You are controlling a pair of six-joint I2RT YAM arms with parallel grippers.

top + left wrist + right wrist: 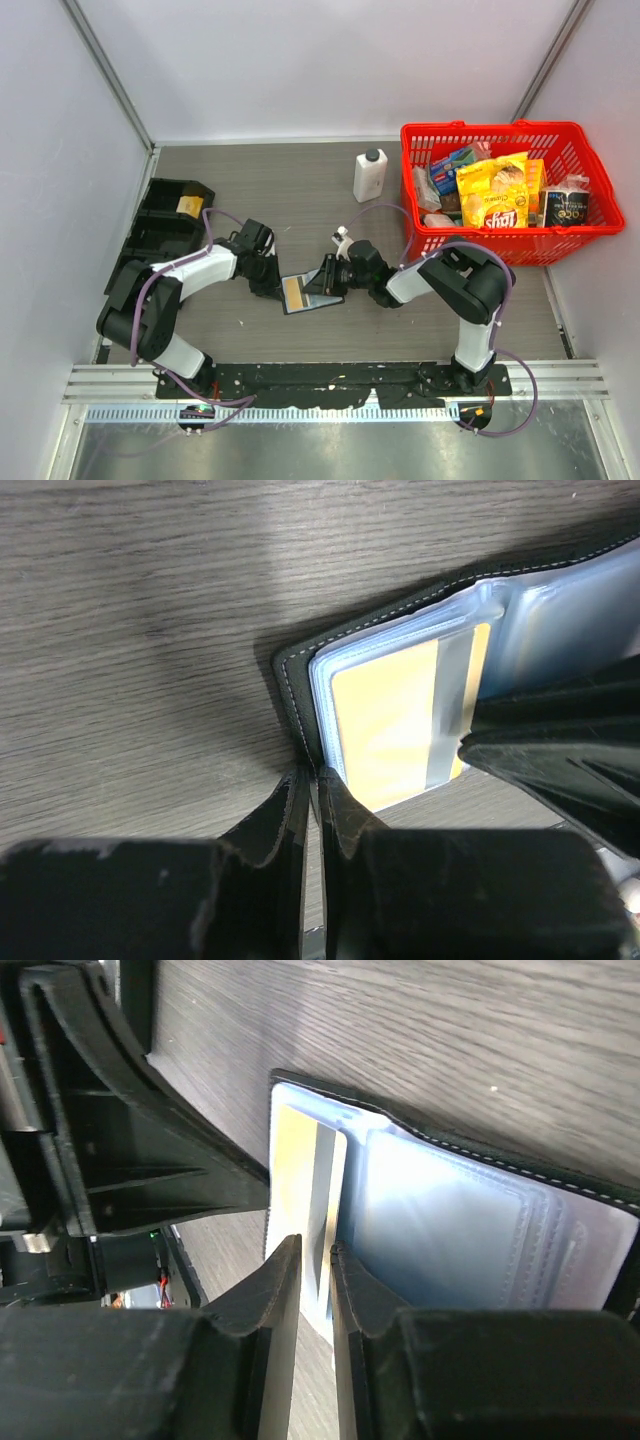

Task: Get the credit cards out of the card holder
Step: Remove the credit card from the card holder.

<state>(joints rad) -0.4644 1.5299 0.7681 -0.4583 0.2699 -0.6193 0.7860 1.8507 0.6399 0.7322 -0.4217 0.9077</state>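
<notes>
Top external view: the card holder (312, 299) lies spread open at the centre of the frame on the grey wood-grain table (300, 180), caught between the tips of the two arms. In the left wrist view it shows as a black leather-like cover with pale stitching along its rounded corner, lined with glossy clear plastic sleeves (450, 1230). The nearest sleeve holds a yellowish-orange card (385, 730), flat and rectangular, crossed by a grey stripe. The left gripper (312, 777) has its tapered black fingers pinched onto the stitched edge of the cover at the lower middle of that frame. In the right wrist view the right gripper (312, 1255) has its fingers only a narrow slit apart, with the edge of the card's sleeve in the slit; I cannot tell whether they press it. The pockets further right look bluish and soft. A red plastic lattice basket (470, 135) of shiny packets stands at upper right, a white bottle (369, 176) beside it, and a black compartment tray (150, 235) at left.
</notes>
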